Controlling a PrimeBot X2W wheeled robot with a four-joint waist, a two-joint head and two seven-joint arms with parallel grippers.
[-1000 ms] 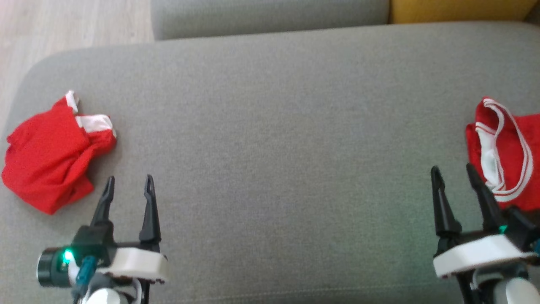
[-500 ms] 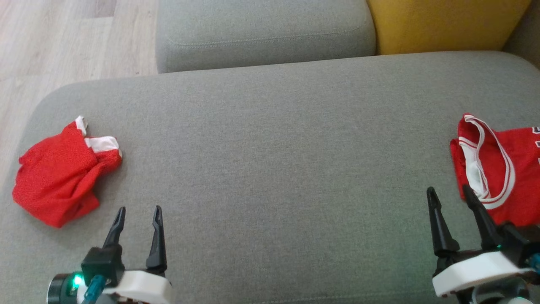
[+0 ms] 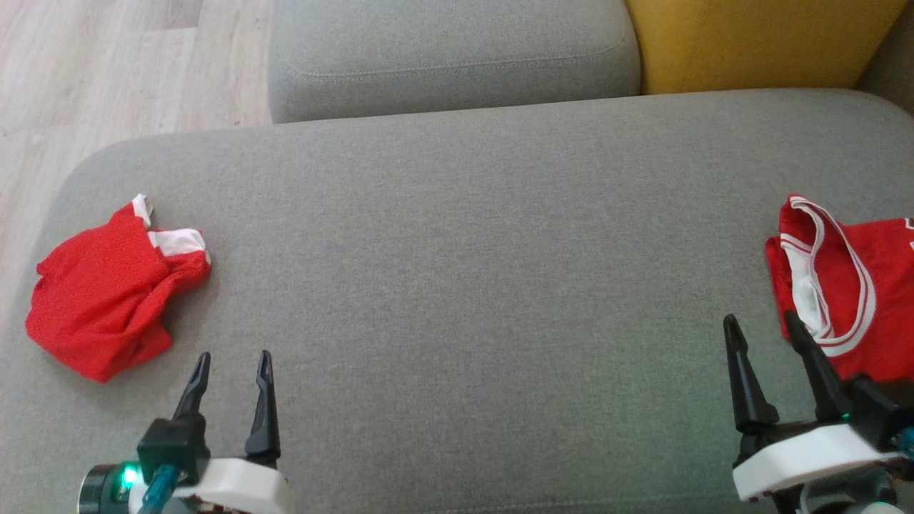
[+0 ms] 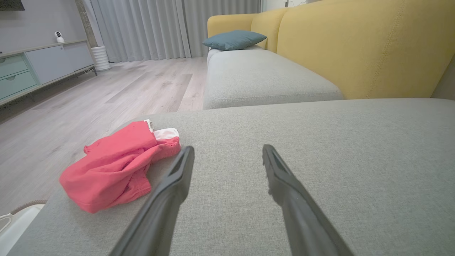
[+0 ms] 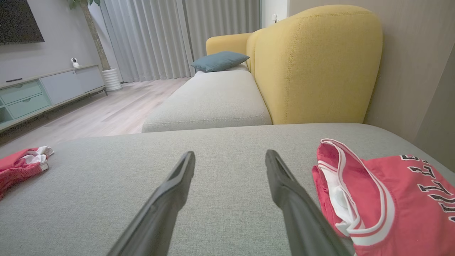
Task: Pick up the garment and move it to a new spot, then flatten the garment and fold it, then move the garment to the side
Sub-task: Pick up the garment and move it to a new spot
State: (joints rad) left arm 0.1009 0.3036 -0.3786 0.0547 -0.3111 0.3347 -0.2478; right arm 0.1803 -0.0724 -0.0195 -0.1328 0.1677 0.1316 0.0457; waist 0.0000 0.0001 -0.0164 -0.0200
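Upholstery in a grey, tightly woven cloth makes up the broad seat (image 3: 457,250) in front of you, flat on top and rounded at its corners. Beyond it a second grey cushion (image 3: 450,57) with a stitched seam along its edge runs back toward a teal pillow (image 4: 234,39). A mustard-yellow backrest (image 3: 757,43), smooth and padded with visible stitching, stands along the right side. Pale wood-plank floor (image 3: 107,64) lies to the left. Farther off you have long grey pleated curtains (image 4: 160,25), a low sideboard (image 4: 35,67) with pale green drawers, and a white ribbed pot (image 4: 101,58).

Near the seat's left end the crumpled red garment (image 3: 100,300) lies bunched in a soft mound, fine mesh in texture, with a white patch at its far edge. At the right end the red jersey (image 3: 857,285) lies flatter. It is trimmed with white bands around an opening, and in the right wrist view you can see dark lettering on it.

Your left gripper (image 3: 235,354) hovers over bare cloth just beside the crumpled garment, its two tapering dark fingers spread apart and holding nothing. Your right gripper (image 3: 758,316) is likewise spread and empty. In the head view its outer finger overlaps the near edge of the jersey; whether it touches the cloth, you cannot tell from these views.
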